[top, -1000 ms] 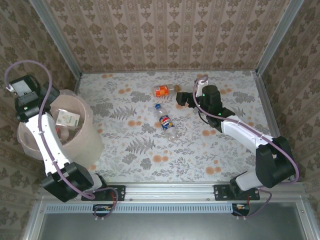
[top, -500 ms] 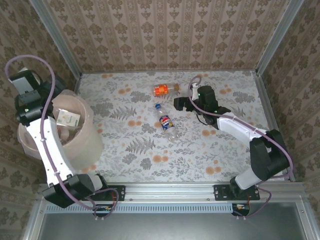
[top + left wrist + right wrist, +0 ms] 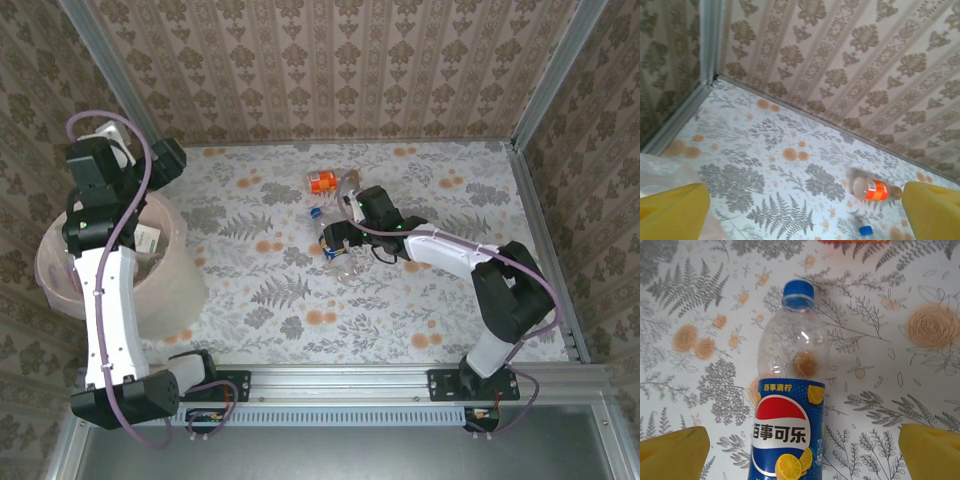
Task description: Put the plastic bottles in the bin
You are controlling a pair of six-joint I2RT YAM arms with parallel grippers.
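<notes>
**Right gripper straddles the blue-label bottle; left gripper hangs open by the bin**

We see the right arm (image 3: 455, 250) folded at the elbow and stretched low over the floral table (image 3: 400, 320), reaching from its base toward the bin (image 3: 172, 290). Its wrist tips down, so the right gripper (image 3: 336, 238) sits over the blue-label bottle (image 3: 346, 264). In the right wrist view the yellow fingers (image 3: 670, 455) stand wide apart, one on each side of that bottle. There is bare table between each finger and the plastic, so nothing is gripped.

The left arm (image 3: 105, 300) stands tall from its base and crosses in front of the bin. Its wrist bends over at the top, and the left gripper (image 3: 165, 160) hangs just past the bin's far rim. Its jaws are spread wide too, with nothing between them. An edge of the clear bag (image 3: 660, 172) shows beside one finger.

We count two arms, two grippers, one bin and two bottles on the table. The blue-label bottle lies on its side, well apart from the bin, on the right arm's side of it. The orange-label bottle (image 3: 325, 181) lies farther still from the bin, near the blue cap (image 3: 799, 292) and toward the back wall. Inside the bin we make out a white-labelled piece (image 3: 145, 238), but we cannot count what else lies there.
</notes>
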